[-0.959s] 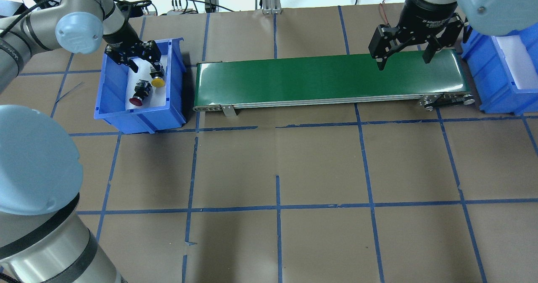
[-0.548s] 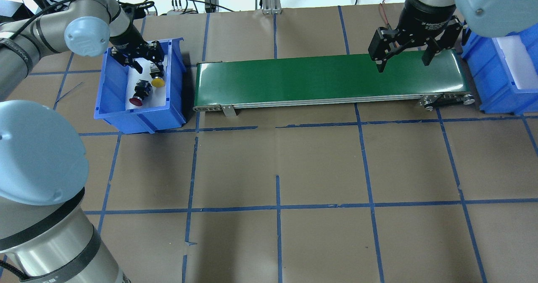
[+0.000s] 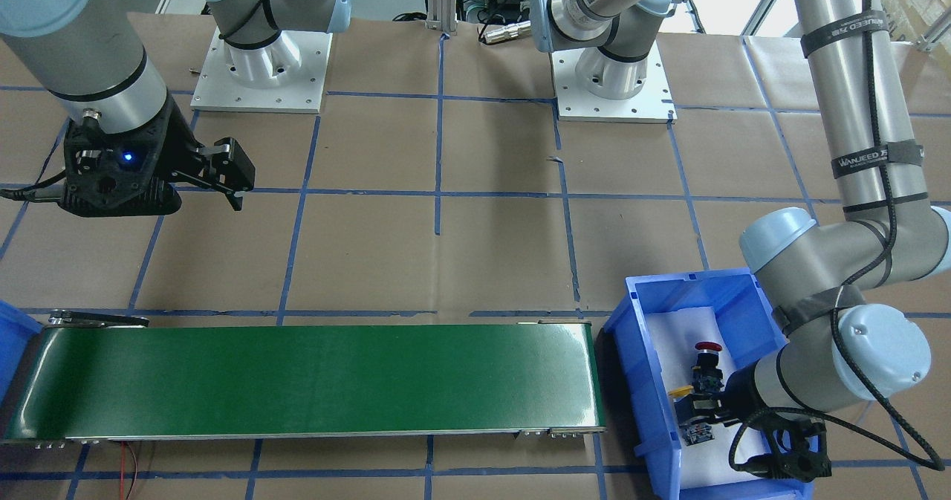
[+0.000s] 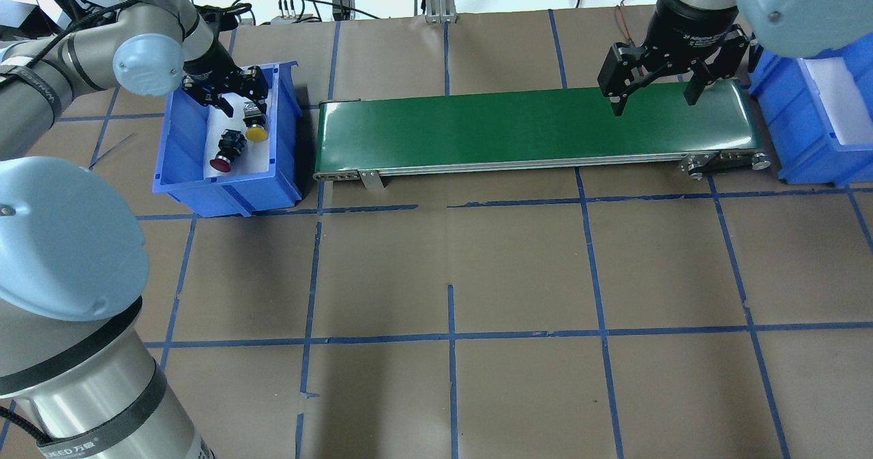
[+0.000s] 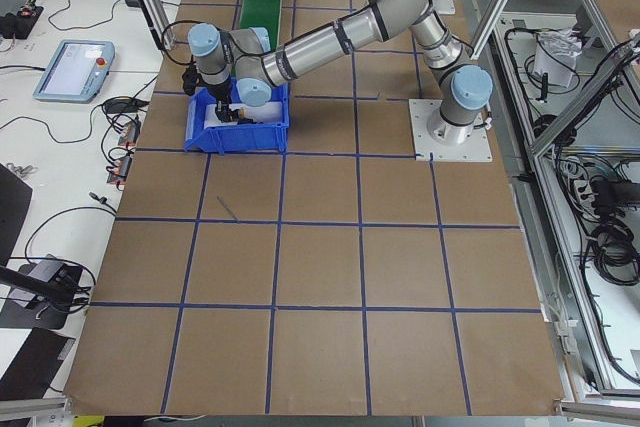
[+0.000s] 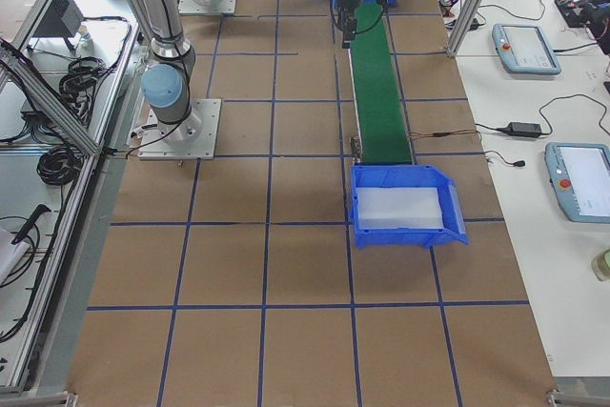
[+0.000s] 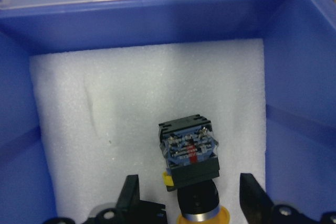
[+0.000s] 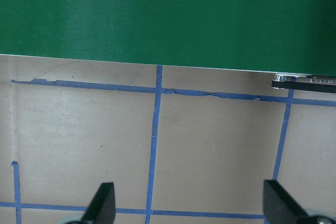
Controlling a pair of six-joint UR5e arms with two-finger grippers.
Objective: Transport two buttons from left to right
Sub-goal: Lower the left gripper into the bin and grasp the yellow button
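Over at the left blue bin (image 4: 177,138), the left gripper (image 4: 240,104) is down inside the walls, and its fingers (image 7: 132,195) are spread wide on either side of the yellow button (image 7: 191,153). That button lies on its side on the white foam pad (image 7: 131,103). Its contact block points out past the fingertips and its yellow cap sits back toward the palm. A strip of foam shows between the button and each finger, so they are released and gripping nothing.

The red button (image 4: 227,151) lies on the same foam, its contact block reaching in between those fingers and just beside the yellow cap. I cannot tell whether the two buttons touch.

The right gripper (image 4: 655,102) hangs above the far end of the green conveyor belt (image 4: 532,128), well apart from both buttons and near the second blue bin (image 4: 805,131). Its fingers (image 8: 102,203) are also released and set wide, with nothing held. From the wrist, the brown papered surface (image 4: 518,268) with its blue tape lines shows between them, and the belt's edge lies just beyond the fingertips.
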